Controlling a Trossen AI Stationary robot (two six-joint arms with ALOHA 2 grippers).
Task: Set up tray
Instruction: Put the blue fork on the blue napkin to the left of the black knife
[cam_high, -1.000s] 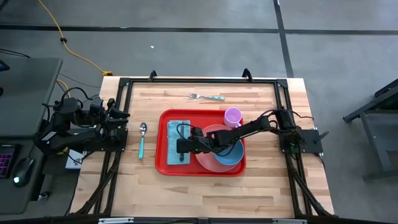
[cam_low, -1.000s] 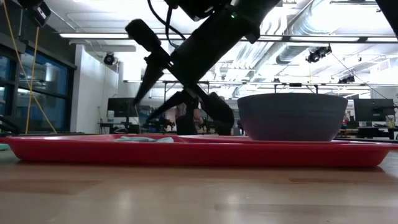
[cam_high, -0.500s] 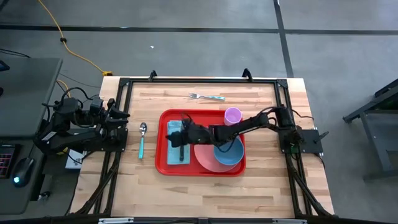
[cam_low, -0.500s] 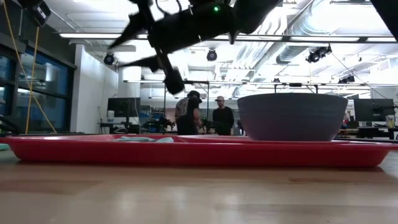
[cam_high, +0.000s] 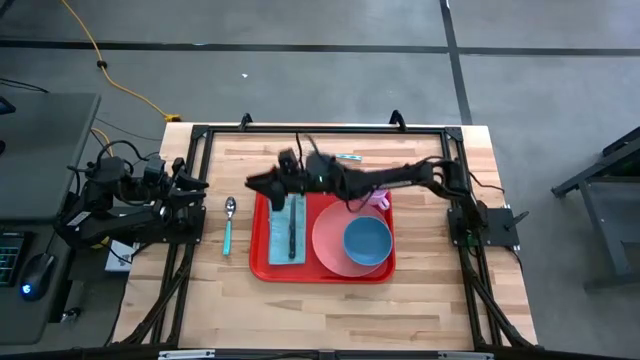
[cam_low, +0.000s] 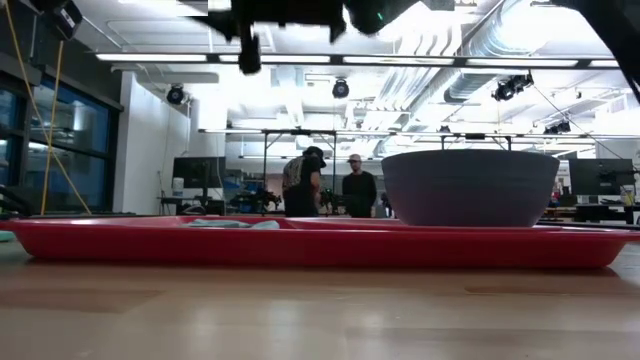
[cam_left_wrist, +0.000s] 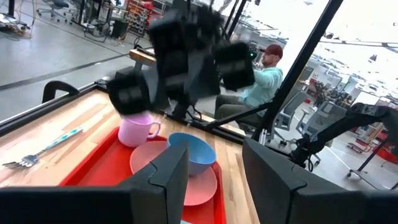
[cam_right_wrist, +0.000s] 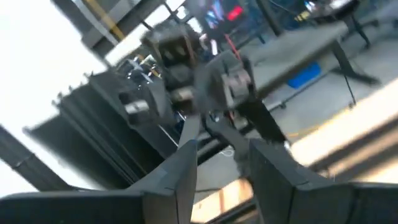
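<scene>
High view: right gripper (cam_high: 262, 182) w/ fingers apart, empty, above tray (cam_high: 262, 262) left rim, frame center. Retracting up from tray.

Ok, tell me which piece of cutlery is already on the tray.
The dark knife, lying on the blue napkin in the red tray. The spoon lies on the table beside the tray, the fork beyond its far edge.
</scene>
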